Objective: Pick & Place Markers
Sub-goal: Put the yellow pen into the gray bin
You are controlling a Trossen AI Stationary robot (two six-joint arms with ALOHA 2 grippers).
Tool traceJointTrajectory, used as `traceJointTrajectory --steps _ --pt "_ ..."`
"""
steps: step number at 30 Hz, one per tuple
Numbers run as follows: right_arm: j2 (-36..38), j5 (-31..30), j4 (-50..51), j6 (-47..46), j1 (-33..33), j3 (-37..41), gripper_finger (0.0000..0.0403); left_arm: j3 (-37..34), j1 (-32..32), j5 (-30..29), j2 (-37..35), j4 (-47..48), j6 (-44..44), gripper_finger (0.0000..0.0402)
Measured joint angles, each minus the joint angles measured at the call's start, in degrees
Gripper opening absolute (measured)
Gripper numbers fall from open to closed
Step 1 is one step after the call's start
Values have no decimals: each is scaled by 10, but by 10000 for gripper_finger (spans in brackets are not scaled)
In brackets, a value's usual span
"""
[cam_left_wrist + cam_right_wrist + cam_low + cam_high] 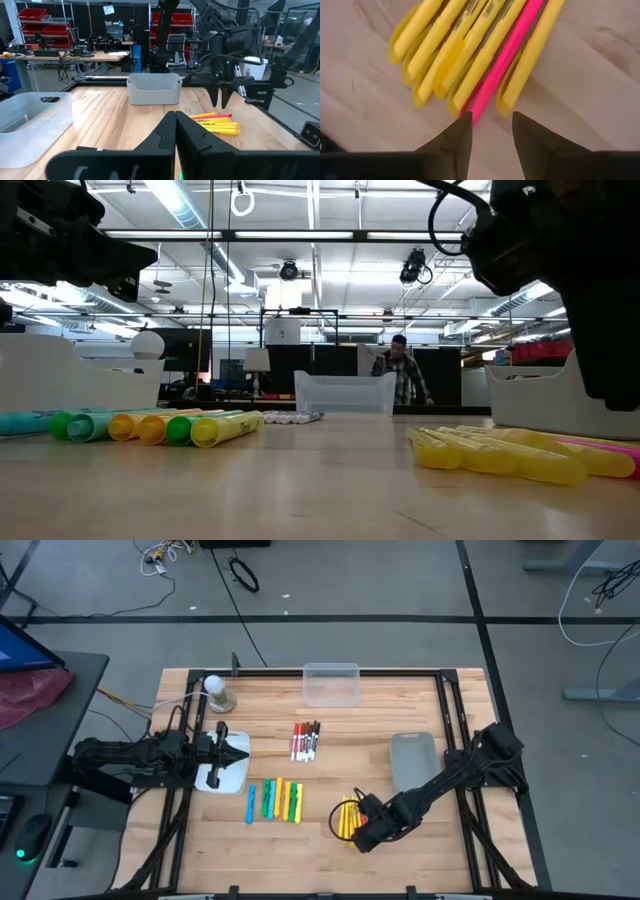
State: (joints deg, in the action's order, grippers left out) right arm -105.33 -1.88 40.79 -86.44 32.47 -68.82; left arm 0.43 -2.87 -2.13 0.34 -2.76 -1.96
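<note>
High view: right gripper (362,830), fingers apart, over slim markers (347,819); left gripper (241,756) closed, empty, above worktop (340,735).

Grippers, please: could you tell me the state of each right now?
Left gripper: shut, empty, over the white tray.
Right gripper: open, empty, at the slim yellow markers.
</note>
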Motion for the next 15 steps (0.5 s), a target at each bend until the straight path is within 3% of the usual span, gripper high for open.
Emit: traceJointTrajectory --steps 6,15 --pt "-1 -51 4 0 -3 0 121 0 0 0 0 0 0 7" --pt "-32 -63 9 14 -4 0 102 0 0 0 0 0 0 7"
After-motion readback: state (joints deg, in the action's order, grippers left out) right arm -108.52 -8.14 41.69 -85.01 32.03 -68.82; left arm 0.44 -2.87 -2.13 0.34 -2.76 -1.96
